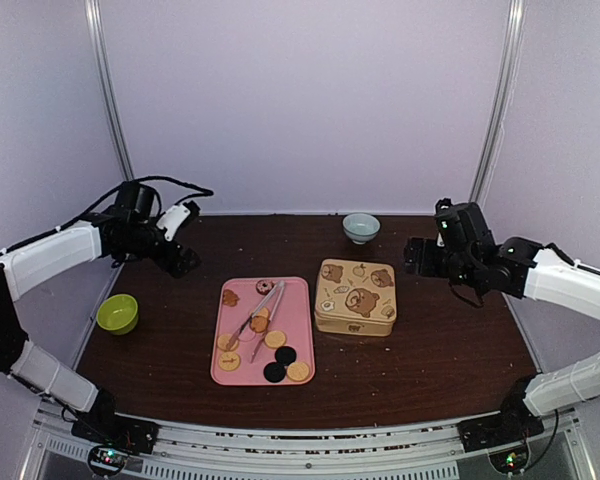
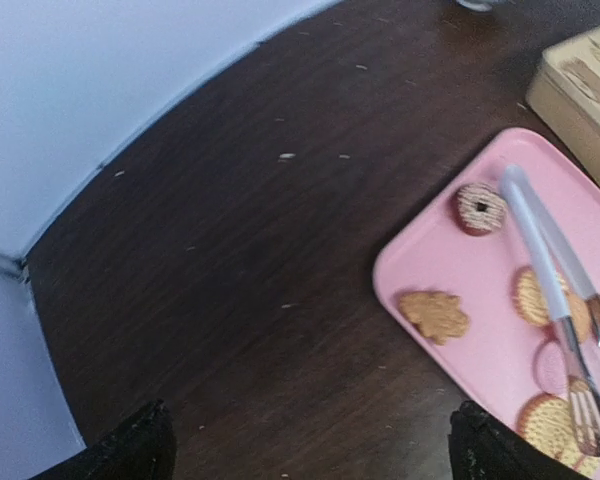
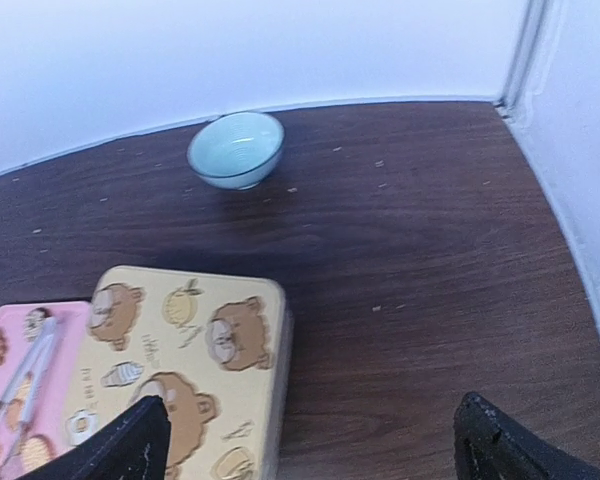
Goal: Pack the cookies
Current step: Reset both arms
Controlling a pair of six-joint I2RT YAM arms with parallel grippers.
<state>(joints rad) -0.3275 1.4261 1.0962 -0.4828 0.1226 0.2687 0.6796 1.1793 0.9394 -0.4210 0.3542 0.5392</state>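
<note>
Several cookies [image 1: 275, 339] lie on a pink tray [image 1: 295, 300] at the table's middle: tan round ones, two black ones [image 1: 285, 354], a dark red ring [image 1: 265, 286] and a tan leaf shape [image 1: 230, 297]. In the left wrist view the ring [image 2: 479, 208] and leaf cookie [image 2: 435, 316] show on the tray [image 2: 450, 260]. My left gripper [image 1: 183, 262] hangs open over bare table left of the tray, nothing between its jaws [image 2: 310, 455]. My right gripper [image 1: 412, 256] is open too, right of the gold bear tin [image 1: 355, 297], holding nothing [image 3: 315, 450].
Metal tongs [image 1: 260, 318] lie across the tray's cookies. The tin's lid [image 3: 190, 350] is on. A pale blue bowl [image 1: 361, 227] stands at the back, a green bowl [image 1: 117, 313] near the table's left edge. White walls enclose the table.
</note>
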